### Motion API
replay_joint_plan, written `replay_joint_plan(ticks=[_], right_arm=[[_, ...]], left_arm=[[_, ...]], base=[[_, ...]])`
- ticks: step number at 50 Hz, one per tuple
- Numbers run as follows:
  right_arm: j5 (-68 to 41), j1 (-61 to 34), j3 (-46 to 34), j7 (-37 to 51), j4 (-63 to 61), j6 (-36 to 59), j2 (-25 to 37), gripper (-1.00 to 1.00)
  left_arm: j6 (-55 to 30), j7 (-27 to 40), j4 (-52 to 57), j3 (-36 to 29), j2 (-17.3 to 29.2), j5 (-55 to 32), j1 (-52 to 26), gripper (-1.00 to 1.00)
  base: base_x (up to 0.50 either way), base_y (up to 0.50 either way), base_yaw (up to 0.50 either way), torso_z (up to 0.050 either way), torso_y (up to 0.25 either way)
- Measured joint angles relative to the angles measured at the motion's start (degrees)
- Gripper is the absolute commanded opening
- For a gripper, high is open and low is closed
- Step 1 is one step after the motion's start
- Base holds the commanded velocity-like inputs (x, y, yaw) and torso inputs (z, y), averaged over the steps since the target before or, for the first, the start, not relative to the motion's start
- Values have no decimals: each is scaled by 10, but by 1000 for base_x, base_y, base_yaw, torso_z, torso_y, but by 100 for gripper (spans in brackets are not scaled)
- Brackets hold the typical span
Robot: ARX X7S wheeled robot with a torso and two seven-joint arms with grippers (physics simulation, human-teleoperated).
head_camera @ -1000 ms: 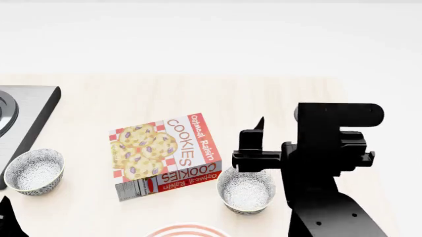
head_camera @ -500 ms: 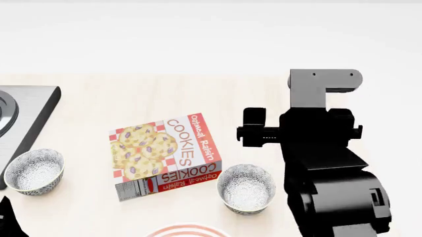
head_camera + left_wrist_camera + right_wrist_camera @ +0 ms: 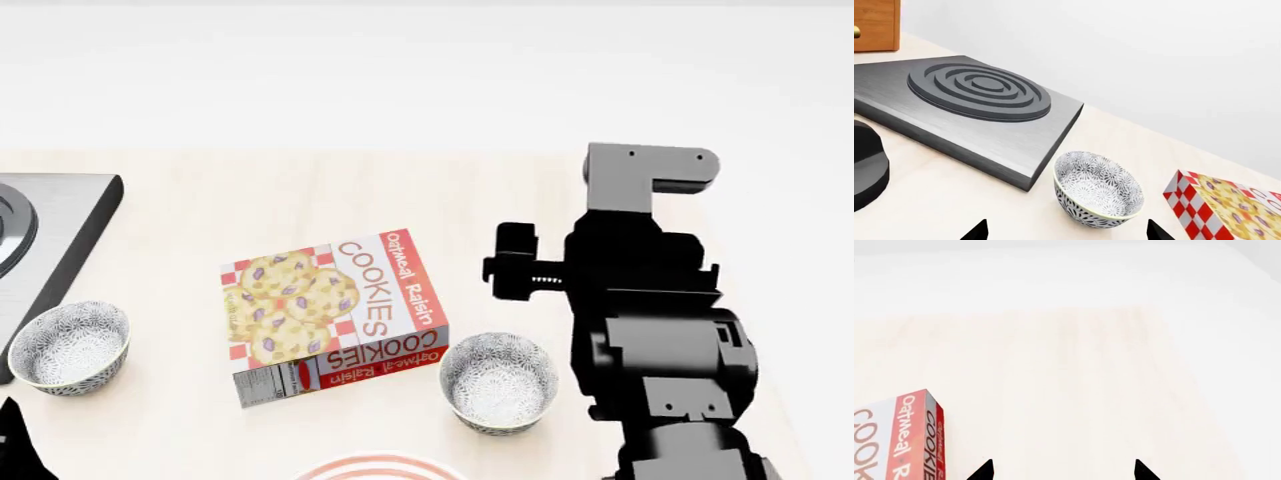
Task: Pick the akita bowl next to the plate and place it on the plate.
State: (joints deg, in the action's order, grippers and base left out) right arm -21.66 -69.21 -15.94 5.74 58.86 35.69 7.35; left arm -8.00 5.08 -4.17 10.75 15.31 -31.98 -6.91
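The akita bowl [image 3: 499, 382], speckled outside and pale inside, stands upright on the table just up and right of the plate [image 3: 380, 468]. Only the plate's red-ringed far rim shows at the head view's bottom edge. My right arm [image 3: 647, 320] rises just right of the bowl, not touching it. The right gripper [image 3: 1062, 472] is open with nothing between its fingertips, and it faces bare tabletop past the bowl. My left gripper [image 3: 1066, 232] is open too, and a second speckled bowl [image 3: 1097, 187] sits just ahead of it, untouched.
A cookie box [image 3: 334, 315] lies flat left of the akita bowl. The second bowl [image 3: 70, 347] sits at the far left beside a grey stove slab [image 3: 967, 105]. A black round object [image 3: 864, 165] lies on the near side of the stove, and a wooden cabinet [image 3: 877, 25] lies beyond the stove.
My right arm has come down and turned its wrist, lowering the gripper toward the table beyond the akita bowl. The bowls, box and plate have not moved.
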Motion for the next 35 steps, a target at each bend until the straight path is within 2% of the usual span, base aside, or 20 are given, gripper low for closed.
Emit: replay_joint_plan(ticks=[13, 35], right_arm=[[5, -37, 14, -31, 115, -30, -17, 100], [50, -31, 79, -62, 155, -12, -26, 100]], left_arm=[[3, 2, -2, -3, 1, 1, -1, 100], [5, 5, -2, -6, 4, -2, 0, 100]], base=[[0, 0, 0, 0, 0], [0, 0, 0, 0, 0]])
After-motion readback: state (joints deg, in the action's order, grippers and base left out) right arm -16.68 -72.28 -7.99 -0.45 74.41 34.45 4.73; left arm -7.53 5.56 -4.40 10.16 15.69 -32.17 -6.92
